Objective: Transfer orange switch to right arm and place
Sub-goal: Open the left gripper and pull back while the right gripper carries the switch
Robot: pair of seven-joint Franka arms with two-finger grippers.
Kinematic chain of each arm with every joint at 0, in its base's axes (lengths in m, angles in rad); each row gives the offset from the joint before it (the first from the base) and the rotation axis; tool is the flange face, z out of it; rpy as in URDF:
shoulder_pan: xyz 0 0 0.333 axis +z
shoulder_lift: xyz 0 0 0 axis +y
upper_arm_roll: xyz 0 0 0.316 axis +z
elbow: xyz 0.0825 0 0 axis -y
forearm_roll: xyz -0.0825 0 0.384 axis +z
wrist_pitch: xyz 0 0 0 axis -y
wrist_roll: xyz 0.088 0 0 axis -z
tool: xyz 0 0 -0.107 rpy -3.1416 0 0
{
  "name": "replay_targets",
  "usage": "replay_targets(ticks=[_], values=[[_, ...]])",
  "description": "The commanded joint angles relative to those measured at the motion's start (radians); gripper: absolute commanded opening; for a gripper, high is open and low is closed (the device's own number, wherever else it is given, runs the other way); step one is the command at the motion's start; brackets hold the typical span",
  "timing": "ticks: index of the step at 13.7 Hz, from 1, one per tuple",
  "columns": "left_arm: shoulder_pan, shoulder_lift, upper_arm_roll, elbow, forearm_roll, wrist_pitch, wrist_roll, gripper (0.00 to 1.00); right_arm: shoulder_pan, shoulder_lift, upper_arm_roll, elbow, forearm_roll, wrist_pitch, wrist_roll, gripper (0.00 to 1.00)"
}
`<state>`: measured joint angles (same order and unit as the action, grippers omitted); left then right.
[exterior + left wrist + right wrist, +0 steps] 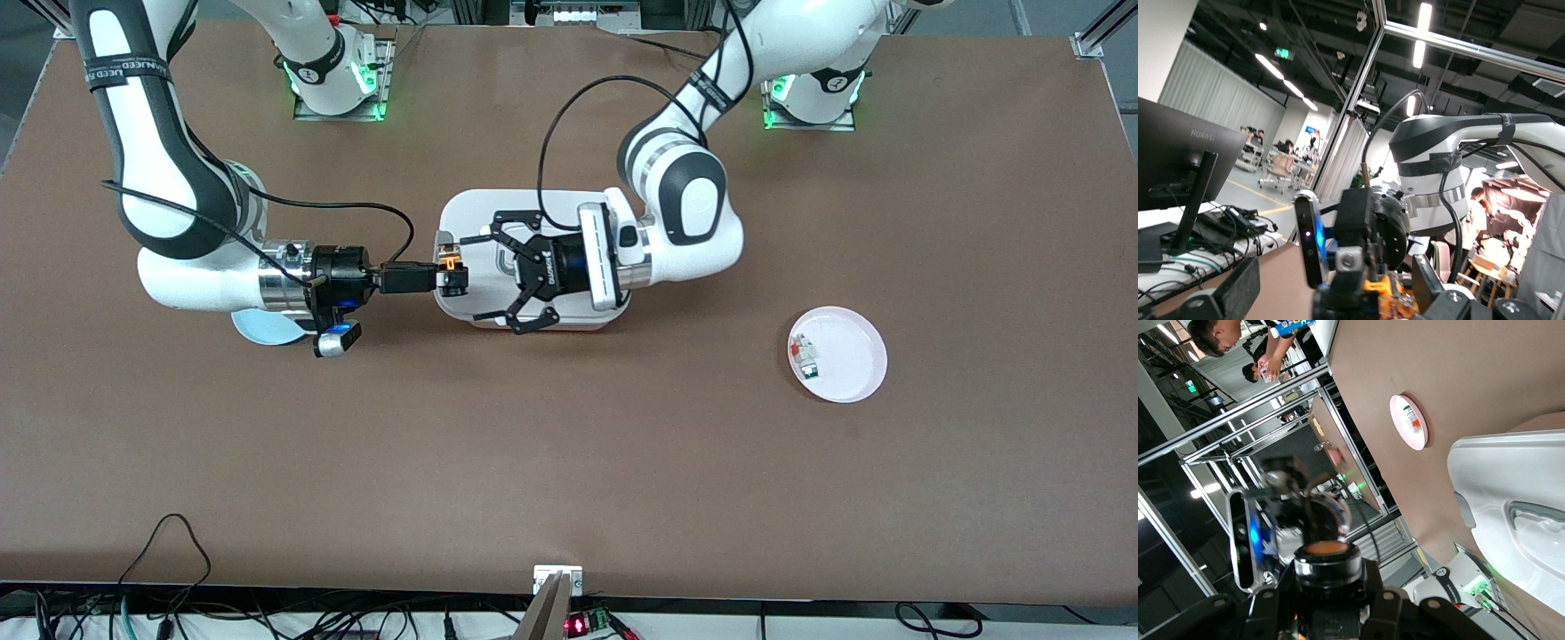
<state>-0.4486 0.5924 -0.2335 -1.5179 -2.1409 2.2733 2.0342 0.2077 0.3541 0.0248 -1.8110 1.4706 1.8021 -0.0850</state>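
Grippers are meeting over the white tray at the centre of the front frame. Reaching in from the left of that frame, the right arm is lying level, and the right gripper is pinching the orange switch with its slim black fingers closed on it, over the tray's edge toward the right arm's end of the table. The switch is showing its orange end piece against a black body, just left of centre in the front frame. Facing it from the right, the left gripper is standing with its wide black linkage fingers spread fully apart, one fingertip above the switch in the frame and one below it, gripping nothing and not touching the part. In the right wrist view the switch is sitting low in the frame with its orange face turned up, the tray filling the right side. In the left wrist view a patch of orange is showing at the bottom centre, under the right arm's silver wrist. Toward the lower right of the front frame a pink plate is resting on the brown table, carrying small white pieces with red and green tops. A pale blue plate is peeking out beneath the right arm's wrist at the left.
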Motion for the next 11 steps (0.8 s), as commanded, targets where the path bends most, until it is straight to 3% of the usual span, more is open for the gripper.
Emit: replay_targets(ticks=[1, 5, 7, 11], values=[[0.097, -0.062, -0.003, -0.042, 0.264, -0.082, -0.214, 1.00, -0.007, -0.012, -0.002, 0.048, -0.169, -0.010, 0.005, 0.09], [0.252, -0.079, 0.002, -0.030, 0.682, -0.289, -0.507, 1.00, -0.013, -0.015, -0.003, 0.098, -0.543, -0.020, -0.121, 0.08], [0.319, -0.079, -0.001, -0.013, 0.931, -0.351, -0.624, 1.00, -0.016, -0.024, -0.003, 0.098, -0.733, -0.041, -0.323, 0.08], [0.419, -0.077, 0.008, 0.048, 1.212, -0.487, -0.895, 1.00, -0.050, -0.082, -0.003, 0.040, -1.077, -0.058, -0.765, 0.08]])
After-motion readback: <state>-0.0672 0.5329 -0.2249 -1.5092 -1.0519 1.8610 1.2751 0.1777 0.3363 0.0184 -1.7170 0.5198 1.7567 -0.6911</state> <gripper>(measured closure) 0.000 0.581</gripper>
